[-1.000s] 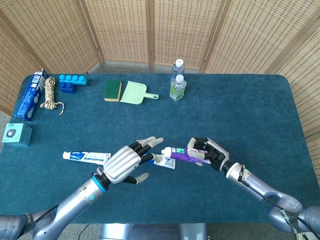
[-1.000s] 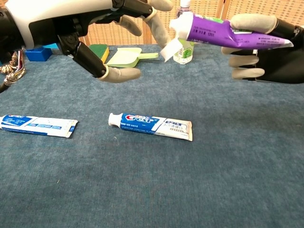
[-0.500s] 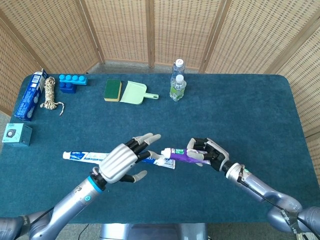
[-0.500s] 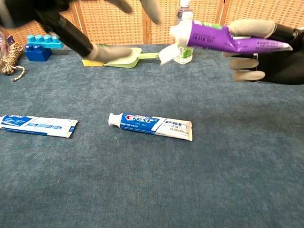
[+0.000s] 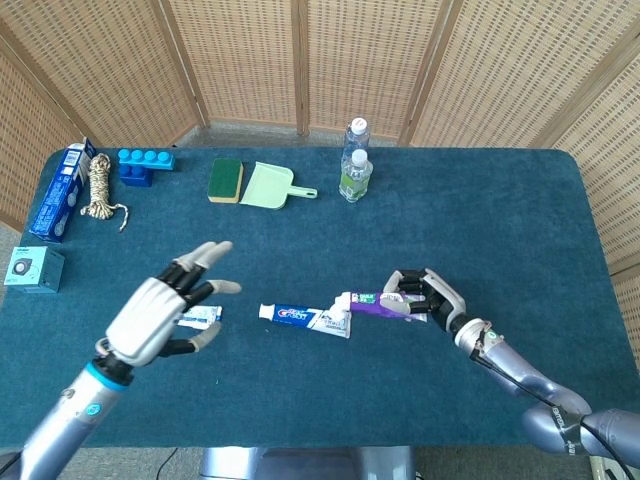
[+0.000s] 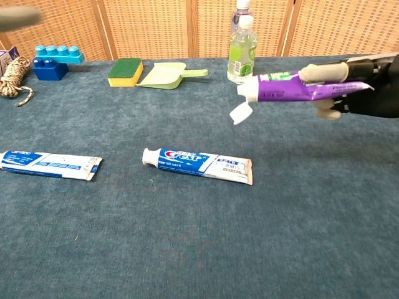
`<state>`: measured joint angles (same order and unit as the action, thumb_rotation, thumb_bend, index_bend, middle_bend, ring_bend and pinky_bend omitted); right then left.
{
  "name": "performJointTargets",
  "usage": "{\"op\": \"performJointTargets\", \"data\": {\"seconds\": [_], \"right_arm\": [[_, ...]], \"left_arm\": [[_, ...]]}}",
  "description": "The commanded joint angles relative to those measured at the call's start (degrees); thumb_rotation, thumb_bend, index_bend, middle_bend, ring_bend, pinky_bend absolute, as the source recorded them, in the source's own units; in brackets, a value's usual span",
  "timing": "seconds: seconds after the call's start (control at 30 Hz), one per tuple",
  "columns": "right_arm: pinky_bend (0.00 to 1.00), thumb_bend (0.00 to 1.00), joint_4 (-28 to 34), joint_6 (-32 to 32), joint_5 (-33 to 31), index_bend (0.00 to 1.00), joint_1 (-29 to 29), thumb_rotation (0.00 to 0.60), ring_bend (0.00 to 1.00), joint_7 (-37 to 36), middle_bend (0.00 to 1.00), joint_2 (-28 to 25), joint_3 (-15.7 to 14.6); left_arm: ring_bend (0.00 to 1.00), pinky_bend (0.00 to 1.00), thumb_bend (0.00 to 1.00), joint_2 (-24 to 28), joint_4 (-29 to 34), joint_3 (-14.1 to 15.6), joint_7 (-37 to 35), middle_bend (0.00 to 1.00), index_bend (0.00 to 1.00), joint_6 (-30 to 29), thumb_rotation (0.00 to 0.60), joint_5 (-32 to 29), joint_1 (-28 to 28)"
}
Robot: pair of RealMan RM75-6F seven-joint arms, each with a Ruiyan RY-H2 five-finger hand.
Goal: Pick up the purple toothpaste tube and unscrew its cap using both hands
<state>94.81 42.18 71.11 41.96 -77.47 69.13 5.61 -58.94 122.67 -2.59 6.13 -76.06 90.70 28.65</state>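
My right hand (image 5: 432,299) grips the purple toothpaste tube (image 5: 373,303) by its tail end and holds it level above the table, white cap end pointing left. In the chest view the purple tube (image 6: 288,91) sticks out of the right hand (image 6: 365,94), and a white cap flap (image 6: 240,113) hangs down from the nozzle end. My left hand (image 5: 163,312) hovers far to the left of the tube, fingers spread, holding nothing. In the chest view only a grey blur of it shows at the top left corner.
A blue Crest tube (image 6: 196,164) lies mid-table and a second blue tube (image 6: 50,165) lies at the left. Along the far edge stand a sponge (image 6: 124,68), green dustpan (image 6: 165,73), two bottles (image 6: 242,53), blue block (image 6: 56,59) and rope (image 6: 15,78).
My left hand has pulled away from the tube's cap end to the far left. The right hand has lowered the tube, whose cap flap still hangs down.
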Motion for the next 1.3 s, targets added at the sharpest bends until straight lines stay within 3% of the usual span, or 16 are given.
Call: {"op": "performJointTargets", "data": {"seconds": [0.03, 0.2, 0.27, 0.37, 0.47, 0.53, 0.7, 0.9, 1.13, 1.3], "right_arm": [[0.70, 0.44, -3.13, 1.50, -6.81, 0.94, -1.01, 0.600, 0.70, 10.64, 0.72, 3.88, 1.47], [0.58, 0.43, -6.15, 2.23, -8.34, 0.92, -1.77, 0.600, 0.64, 15.50, 0.68, 6.83, 2.49], [0.48, 0.42, -7.60, 2.74, -7.95, 0.89, -2.09, 0.600, 0.58, 17.56, 0.65, 7.97, 2.71], [0.31, 0.41, -10.70, 4.42, -6.42, 0.79, -2.92, 0.600, 0.47, 22.15, 0.58, 10.12, 2.38], [0.20, 0.40, -12.54, 6.14, -5.21, 0.70, -3.88, 0.600, 0.39, 25.90, 0.52, 11.51, 2.15], [0.15, 0.37, -13.25, 7.10, -4.66, 0.58, -4.46, 0.600, 0.31, 27.97, 0.46, 12.07, 2.08], [0.11, 0.27, -13.98, 9.83, -3.16, 0.36, -6.09, 0.596, 0.19, 31.68, 0.30, 12.57, 2.72], [0.09, 0.20, -13.02, 11.63, -2.62, 0.20, -7.77, 0.522, 0.12, 32.82, 0.22, 12.04, 4.27], [0.10, 0.18, -10.66, 16.06, 0.43, 0.19, -10.64, 0.511, 0.07, 31.83, 0.20, 9.82, 5.68], [0.10, 0.16, -7.63, 21.92, 3.22, 0.20, -13.17, 0.517, 0.06, 37.40, 0.21, 8.29, 5.47]], "left_arm": [[0.00, 0.14, 0.33, 2.84, -0.46, 1.89, -2.32, 0.01, 0.29, -2.94, 0.600, 1.10, -3.36], [0.00, 0.14, 0.33, 5.61, -0.93, 3.11, -4.81, 0.01, 0.29, -5.12, 0.600, 1.02, -6.41], [0.00, 0.14, 0.33, 6.64, -1.10, 3.34, -5.55, 0.01, 0.29, -6.06, 0.600, 1.19, -7.50], [0.00, 0.14, 0.33, 8.38, -1.29, 3.89, -6.88, 0.01, 0.29, -8.51, 0.600, 1.61, -9.98], [0.00, 0.14, 0.33, 9.16, -1.63, 4.30, -7.72, 0.01, 0.29, -9.66, 0.600, 1.83, -11.62], [0.00, 0.14, 0.33, 9.50, -1.87, 4.46, -8.17, 0.01, 0.29, -10.23, 0.600, 1.81, -12.52], [0.00, 0.14, 0.33, 9.84, -2.64, 4.20, -9.45, 0.01, 0.28, -11.91, 0.600, 1.15, -14.63], [0.00, 0.13, 0.33, 9.86, -3.02, 3.92, -9.63, 0.01, 0.28, -12.63, 0.600, 1.43, -16.18], [0.00, 0.12, 0.33, 8.79, -3.70, 3.87, -9.53, 0.01, 0.27, -13.78, 0.600, 1.77, -18.19], [0.00, 0.09, 0.33, 7.15, -5.05, 4.46, -6.99, 0.02, 0.27, -15.00, 0.600, 1.99, -20.38]]}}
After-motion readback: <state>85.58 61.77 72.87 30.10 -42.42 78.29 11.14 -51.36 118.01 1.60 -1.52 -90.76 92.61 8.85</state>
